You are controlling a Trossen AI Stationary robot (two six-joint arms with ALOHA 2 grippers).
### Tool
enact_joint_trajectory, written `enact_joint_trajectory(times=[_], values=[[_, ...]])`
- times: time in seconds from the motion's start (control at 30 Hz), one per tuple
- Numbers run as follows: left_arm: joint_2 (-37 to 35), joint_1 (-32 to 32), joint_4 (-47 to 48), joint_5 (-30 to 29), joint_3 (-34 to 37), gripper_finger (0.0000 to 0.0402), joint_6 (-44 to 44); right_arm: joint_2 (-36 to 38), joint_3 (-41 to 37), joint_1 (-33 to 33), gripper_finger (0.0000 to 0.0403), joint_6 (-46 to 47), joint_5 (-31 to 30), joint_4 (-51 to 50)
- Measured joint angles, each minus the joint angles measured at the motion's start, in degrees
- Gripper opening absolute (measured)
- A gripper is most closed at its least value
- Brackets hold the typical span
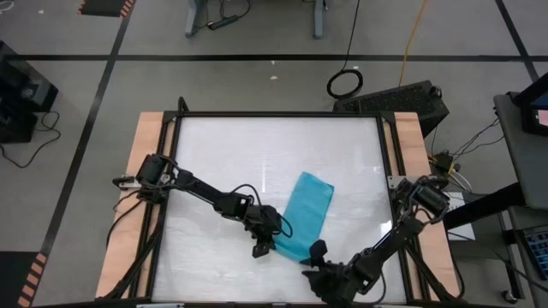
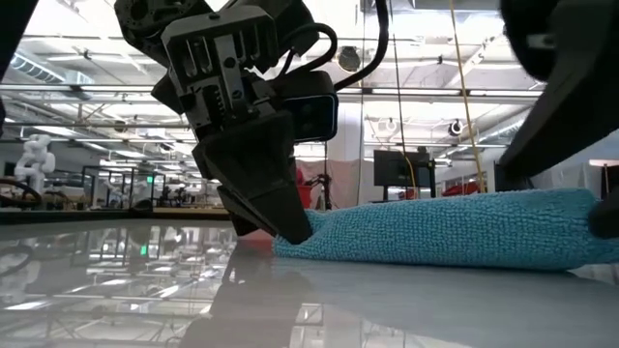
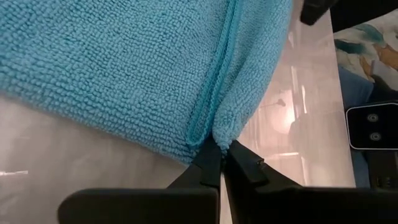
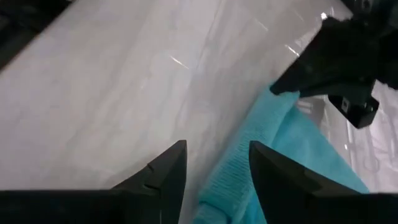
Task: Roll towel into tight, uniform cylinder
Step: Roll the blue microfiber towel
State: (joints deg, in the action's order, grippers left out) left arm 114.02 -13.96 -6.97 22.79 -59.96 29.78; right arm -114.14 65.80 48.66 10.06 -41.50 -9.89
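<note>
Both tools [image 3: 219, 163] [image 4: 214, 163] at towel [image 1: 306, 211] corners.

High view looks straight down, low view level across the table [image 1: 214, 154], wrist views close; all share the towel [image 1: 305, 214].

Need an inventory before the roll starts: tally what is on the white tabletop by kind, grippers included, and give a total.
Turquoise towel: 1, lying flat, folded into a long strip.
Grippers: 2. The left gripper is shut on the towel's near corner; the right gripper is open beside the same end.
Total: 3
</note>
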Motion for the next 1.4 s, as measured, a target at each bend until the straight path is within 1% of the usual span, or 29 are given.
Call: enact_joint_trajectory(times=[0.27,0.47,0.53,0.63,0.77,0.9,1.0,1.07,1.17,1.33,1.4], values=[[0.0,0.02,-0.33,0.3,0.0,0.0007,-0.04,0.02,0.0,-0.94,0.0164,8.27,2.91,-6.73],[0.04,0.02,-3.05,0.44,0.0,0.0008,-0.22,0.1,-1.02,-0.94,0.0164,12.99,3.9,-6.91],[0.04,0.02,-4.37,0.61,0.0,0.0015,-0.48,0.21,-1.63,-0.95,0.0164,15.22,4.06,-6.77],[0.04,0.02,-5.66,0.88,0.0,0.0038,-0.57,0.23,-2.12,-0.94,0.0164,17.32,4.05,-6.77],[-0.27,0.02,-5.57,1.41,0.0,0.008,-1.91,0.23,-2.29,-0.92,0.0164,19.0,4.13,-7.04],[-0.86,0.02,-5.78,3.66,0.0,0.0121,-2.53,0.26,-2.29,-0.94,0.0163,20.86,4.43,-7.99],[-1.96,0.0,-5.72,4.41,0.0,0.0145,-4.9,0.26,-2.27,-0.94,0.0152,22.43,5.29,-9.09],[-3.12,0.06,-5.85,4.32,0.0,0.0155,-8.13,0.26,-2.29,-0.9,0.0139,23.58,5.45,-9.76],[-5.43,0.07,-5.82,1.19,-0.06,0.0159,-15.48,0.26,-2.32,-0.87,0.0116,24.44,5.76,-10.21],[-7.7,0.17,-5.44,-10.14,-0.11,0.016,-29.92,0.26,-2.34,-0.87,0.0073,25.01,7.22,-10.34],[-7.76,0.59,-5.48,-13.5,-0.11,0.016,-35.08,0.26,-2.34,-0.87,0.0055,25.25,7.77,-10.42]])
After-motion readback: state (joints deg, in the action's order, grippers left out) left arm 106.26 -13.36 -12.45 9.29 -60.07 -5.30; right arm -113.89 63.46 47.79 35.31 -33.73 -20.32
